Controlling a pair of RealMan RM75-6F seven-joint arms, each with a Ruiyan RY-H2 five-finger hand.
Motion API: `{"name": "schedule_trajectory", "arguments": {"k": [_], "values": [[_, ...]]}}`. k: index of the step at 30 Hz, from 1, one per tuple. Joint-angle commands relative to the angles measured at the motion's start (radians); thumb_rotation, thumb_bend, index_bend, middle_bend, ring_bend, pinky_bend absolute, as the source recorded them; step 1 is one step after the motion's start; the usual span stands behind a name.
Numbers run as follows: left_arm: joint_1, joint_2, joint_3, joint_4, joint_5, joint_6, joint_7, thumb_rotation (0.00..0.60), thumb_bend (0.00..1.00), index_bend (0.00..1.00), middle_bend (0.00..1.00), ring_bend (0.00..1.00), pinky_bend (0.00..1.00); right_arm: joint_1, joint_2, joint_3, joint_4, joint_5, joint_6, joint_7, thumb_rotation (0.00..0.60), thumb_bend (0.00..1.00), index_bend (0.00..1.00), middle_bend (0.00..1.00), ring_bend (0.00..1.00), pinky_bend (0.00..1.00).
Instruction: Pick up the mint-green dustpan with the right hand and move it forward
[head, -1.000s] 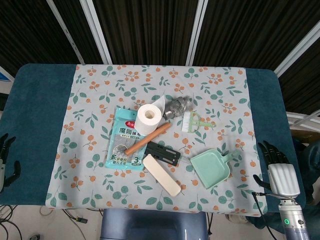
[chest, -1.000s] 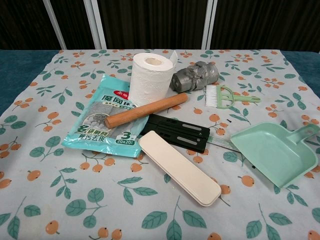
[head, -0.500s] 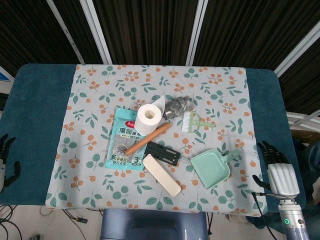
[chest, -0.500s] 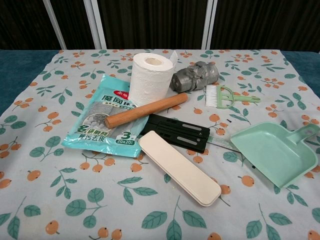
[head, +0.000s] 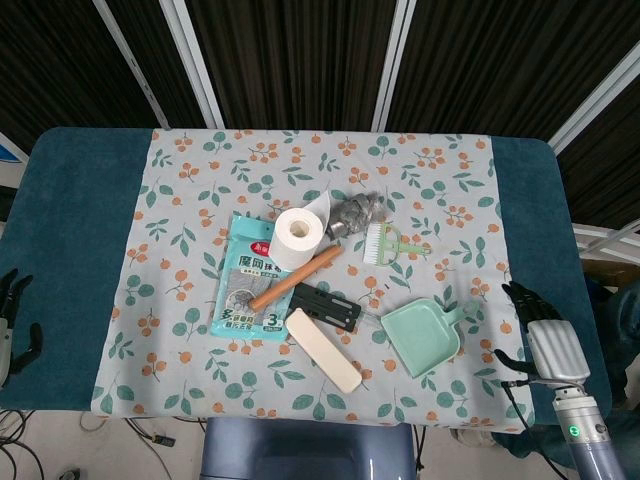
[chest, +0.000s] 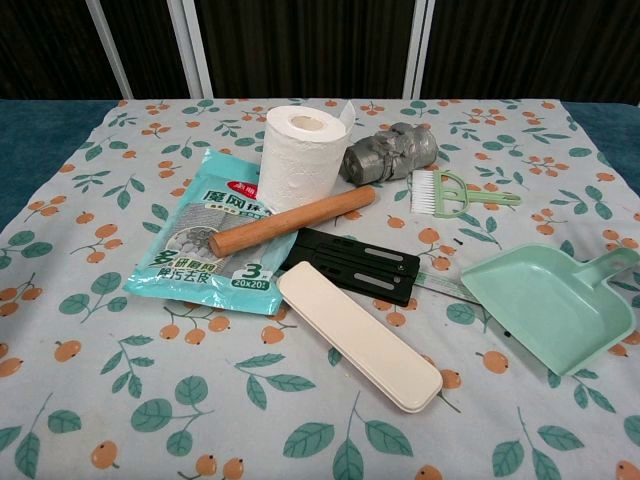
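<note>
The mint-green dustpan (head: 424, 334) lies flat on the floral cloth at the front right, its short handle pointing toward the right edge; the chest view shows the dustpan (chest: 550, 306) at its right side. My right hand (head: 541, 335) hovers at the table's right front corner, to the right of the handle, fingers apart and holding nothing. My left hand (head: 10, 325) hangs off the table's left front edge, fingers spread, empty. Neither hand shows in the chest view.
Left of the dustpan lie a cream case (head: 323, 349), a black holder (head: 325, 306), a wooden rolling pin (head: 294, 278), a teal packet (head: 244, 283) and a toilet roll (head: 299, 238). Behind it sit a small green brush (head: 385, 241) and a grey foil lump (head: 357, 212).
My right hand has shifted slightly left and forward, toward the dustpan's handle. Nothing on the table has moved.
</note>
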Motion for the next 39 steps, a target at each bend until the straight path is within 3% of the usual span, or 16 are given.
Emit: {"name": "schedule_trajectory", "arguments": {"k": [1, 7, 17, 25, 31, 39], "values": [[-0.001, 0.0, 0.0, -0.002, -0.003, -0.003, 0.004, 0.6, 0.56, 0.09, 0.01, 0.02, 0.0, 0.115, 0.027, 0.002, 0.098, -0.045, -0.146, 0.202, 0.6, 0.23, 0.12, 0.16, 0.13, 0.23], [0.001, 0.0, -0.002, -0.007, -0.009, -0.002, 0.005, 0.6, 0.56, 0.09, 0.01, 0.02, 0.0, 0.239, 0.014, -0.01, 0.238, -0.081, -0.304, 0.359, 0.6, 0.23, 0.15, 0.17, 0.13, 0.23], [0.0, -0.001, -0.004, -0.01, -0.022, -0.005, 0.023, 0.6, 0.56, 0.09, 0.01, 0.02, 0.0, 0.345, -0.021, -0.063, 0.356, -0.126, -0.433, 0.356, 0.6, 0.23, 0.17, 0.19, 0.13, 0.23], [-0.003, -0.006, -0.002, -0.009, -0.023, -0.01, 0.039, 0.6, 0.56, 0.09, 0.01, 0.02, 0.0, 0.353, -0.001, -0.1, 0.365, -0.135, -0.433, 0.344, 0.6, 0.23, 0.25, 0.27, 0.17, 0.23], [0.0, -0.015, -0.009, -0.011, -0.037, 0.002, 0.058, 0.6, 0.56, 0.09, 0.01, 0.02, 0.0, 0.342, -0.091, -0.119, 0.483, -0.17, -0.345, 0.363, 0.6, 0.24, 0.32, 0.31, 0.21, 0.23], [0.001, -0.019, -0.012, -0.014, -0.047, 0.003, 0.067, 0.6, 0.56, 0.09, 0.01, 0.02, 0.0, 0.35, -0.131, -0.145, 0.557, -0.19, -0.308, 0.435, 0.6, 0.24, 0.36, 0.34, 0.23, 0.23]]}}
